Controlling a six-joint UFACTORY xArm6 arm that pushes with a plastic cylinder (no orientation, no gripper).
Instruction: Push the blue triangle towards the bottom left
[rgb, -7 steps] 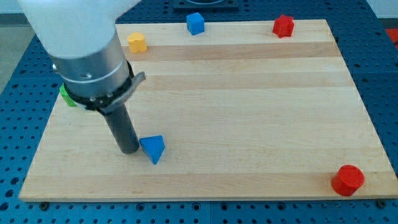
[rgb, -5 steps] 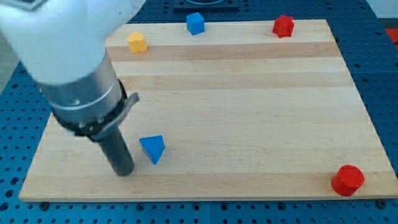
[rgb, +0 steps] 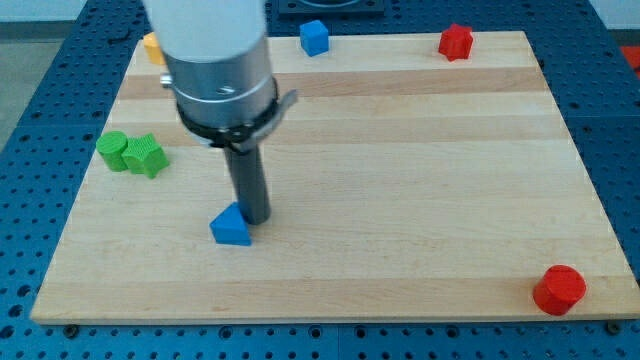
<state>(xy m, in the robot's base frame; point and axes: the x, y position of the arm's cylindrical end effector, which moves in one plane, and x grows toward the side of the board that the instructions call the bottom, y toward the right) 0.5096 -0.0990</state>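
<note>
The blue triangle (rgb: 230, 227) lies on the wooden board (rgb: 400, 160), left of centre and near the view's bottom. My tip (rgb: 256, 218) is at the triangle's upper right edge, touching it or nearly so. The rod rises from there to the arm's grey and white body, which fills the view's upper left.
Two green blocks (rgb: 131, 154) sit close together at the board's left edge. A yellow block (rgb: 152, 45) is partly hidden behind the arm at the top left. A blue cube (rgb: 314, 37) and a red block (rgb: 455, 41) sit along the top edge. Another red block (rgb: 558, 289) is at the bottom right.
My tip has moved from the triangle's left side round to its upper right. The triangle has shifted a little to the left and turned.
</note>
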